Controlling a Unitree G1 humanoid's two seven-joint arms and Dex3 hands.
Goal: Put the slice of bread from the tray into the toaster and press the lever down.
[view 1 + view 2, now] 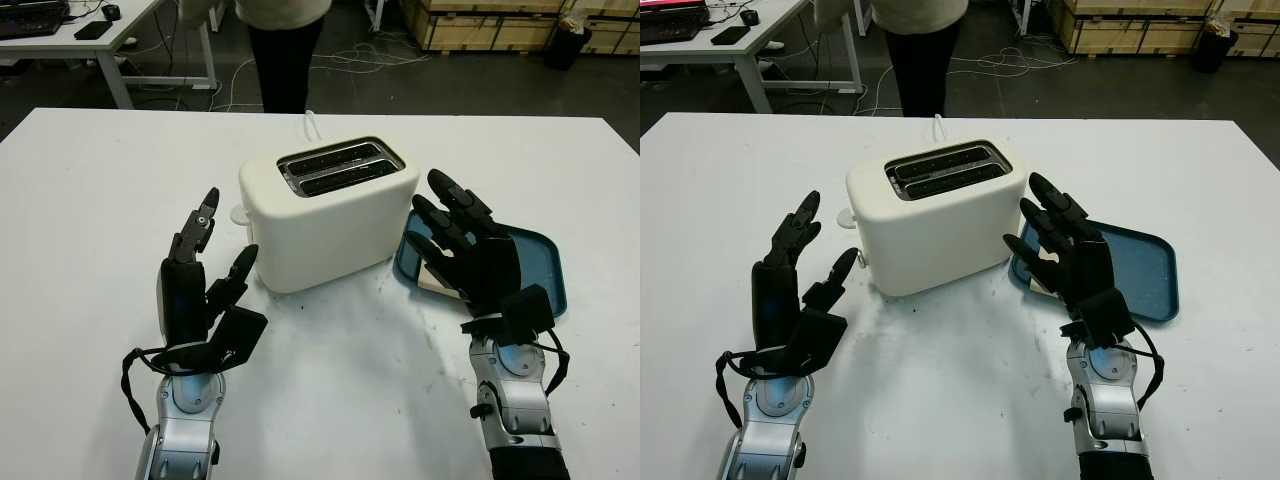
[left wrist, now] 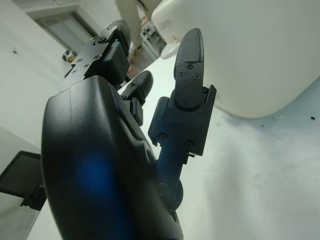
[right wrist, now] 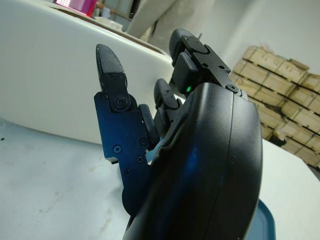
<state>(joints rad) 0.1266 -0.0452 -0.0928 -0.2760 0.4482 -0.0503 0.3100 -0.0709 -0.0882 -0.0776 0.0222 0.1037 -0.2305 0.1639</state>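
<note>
Nothing is done yet: the slice of bread (image 1: 436, 276) is lying in the tray (image 1: 535, 262) under the open, empty right hand (image 1: 466, 250), which is hovering just over it. The toaster (image 1: 330, 210) beside it is sitting empty, its lever hidden. The left hand (image 1: 203, 285), open, is waiting near the toaster's other end.

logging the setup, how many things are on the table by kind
toaster: 1
tray: 1
bread slice: 1
total: 3
The left robot hand and the right robot hand, above the tray, are open.
</note>
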